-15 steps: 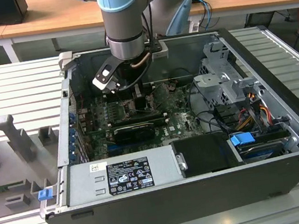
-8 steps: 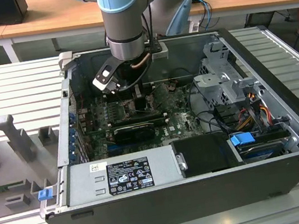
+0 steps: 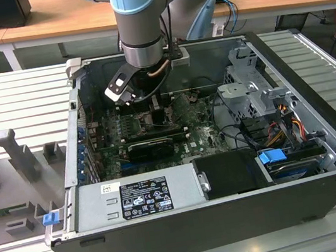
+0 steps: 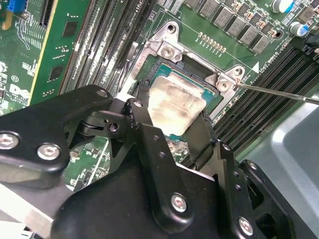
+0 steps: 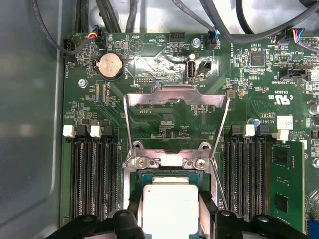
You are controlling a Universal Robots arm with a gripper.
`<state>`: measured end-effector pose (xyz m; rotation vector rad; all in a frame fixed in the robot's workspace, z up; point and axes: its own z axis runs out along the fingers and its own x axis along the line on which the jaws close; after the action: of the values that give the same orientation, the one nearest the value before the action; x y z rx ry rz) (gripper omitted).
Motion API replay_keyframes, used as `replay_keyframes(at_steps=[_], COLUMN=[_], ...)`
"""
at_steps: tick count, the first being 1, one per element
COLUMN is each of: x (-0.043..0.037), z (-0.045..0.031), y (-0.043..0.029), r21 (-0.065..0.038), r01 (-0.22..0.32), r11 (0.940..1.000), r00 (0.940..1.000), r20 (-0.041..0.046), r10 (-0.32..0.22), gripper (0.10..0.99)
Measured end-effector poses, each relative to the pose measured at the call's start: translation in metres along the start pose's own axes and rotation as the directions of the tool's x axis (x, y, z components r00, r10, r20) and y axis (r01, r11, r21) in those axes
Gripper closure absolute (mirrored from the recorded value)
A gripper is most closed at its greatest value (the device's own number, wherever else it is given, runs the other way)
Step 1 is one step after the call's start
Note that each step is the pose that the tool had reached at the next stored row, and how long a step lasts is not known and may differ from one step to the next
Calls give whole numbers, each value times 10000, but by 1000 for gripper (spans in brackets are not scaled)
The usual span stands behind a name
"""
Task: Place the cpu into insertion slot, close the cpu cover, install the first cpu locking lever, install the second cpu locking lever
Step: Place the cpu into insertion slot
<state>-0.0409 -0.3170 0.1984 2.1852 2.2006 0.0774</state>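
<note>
The gripper [image 4: 172,119] is clamping the cpu [image 5: 169,204] by two opposite edges, its black fingers [image 4: 144,124] pressing the sides and leaving the dull, smeared silver face bare. The chip is sitting over the insertion slot [image 4: 164,64], though I cannot tell whether it is fully seated or hovering just above. It is looking light, stiff and flat, slippery on the metal lid and fragile underneath (edge holds only, level, no pressing). The cpu cover [image 5: 149,97], a thin stamped steel frame, is standing raised off the socket, and a thin steel rod [image 4: 279,93] is running out from the socket's corner. In the exterior view the long black card [image 3: 152,146] is lying at six o'clock from the gripper, the grey drive cage [image 3: 251,87] at three o'clock.
</note>
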Motion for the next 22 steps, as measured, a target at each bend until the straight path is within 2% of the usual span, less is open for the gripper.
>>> replay_keyframes(at_steps=[7,8,9,15,17,18,21,22], x=[0,0,0,0,1,1,1,1], z=[2,1,-2,-78,-94,-108,-139,-147], y=[4,4,4,8,9,10,12,13], r21=[-3,-2,0,1,1,3,12,14], r01=[-39,-39,-41,-43,-43,-42,-42,-42], r11=[10000,10000,10000,10000,10000,10000,10000,10000], r00=[10000,10000,10000,10000,10000,10000,10000,10000], r20=[-1,0,3,2,1,2,7,7], r10=[39,39,41,43,43,42,42,42], gripper=[537,475,475,475,620,741,922,922])
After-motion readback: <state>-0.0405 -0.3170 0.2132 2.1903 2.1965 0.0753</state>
